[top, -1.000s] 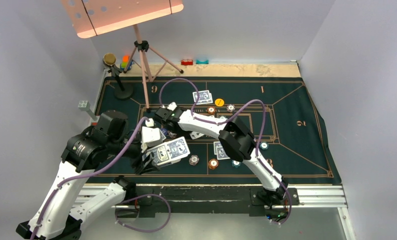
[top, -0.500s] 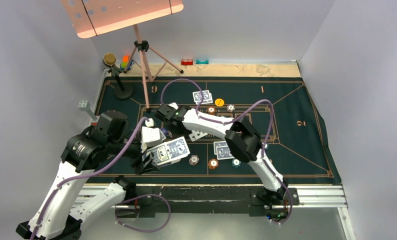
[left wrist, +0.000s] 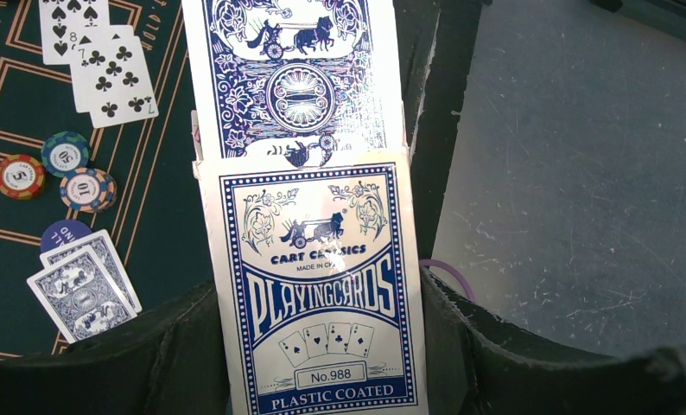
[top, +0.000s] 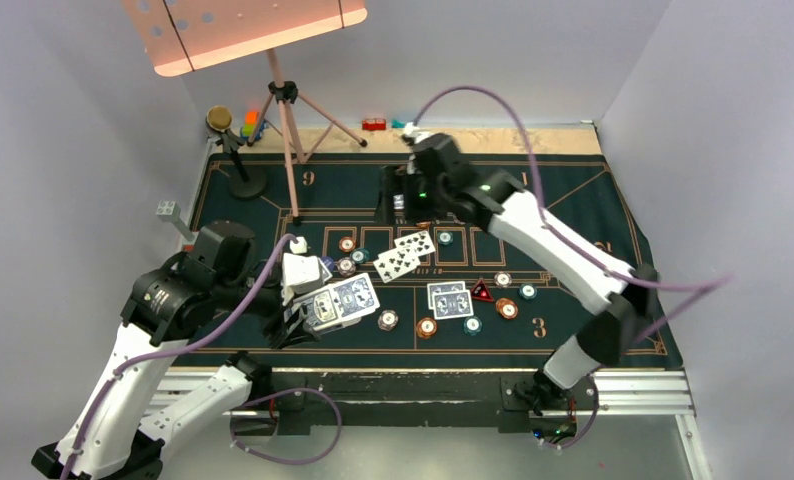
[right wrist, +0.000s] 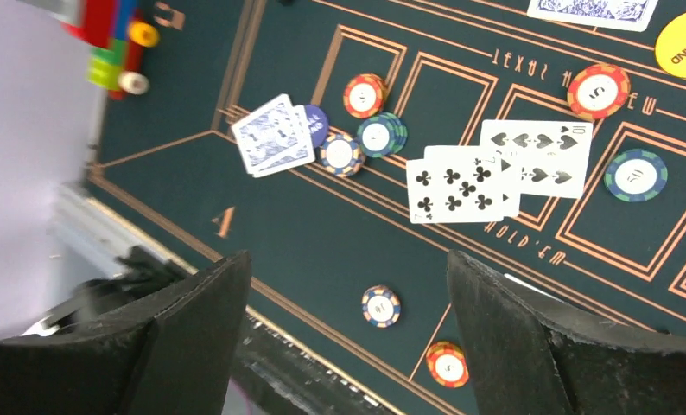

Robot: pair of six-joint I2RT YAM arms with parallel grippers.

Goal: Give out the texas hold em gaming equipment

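We see bright, even light from above, with soft shadows on the mat. Glare streaks the glossy card box — some lettering is washed out. In the right wrist view, the toy blocks blur at the edge.

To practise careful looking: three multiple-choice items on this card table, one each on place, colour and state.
1. How is the right hand? A open, empty; B shut, empty; C gripping something.
2. Where is the card box? A in the right hand; B in the left hand; C in neither.
3. What colour is the triangle marker? A yellow; B white; C red.
Key: A, a wide gap with nothing in it; B, the box is clamped there; C, it shows plainly red.
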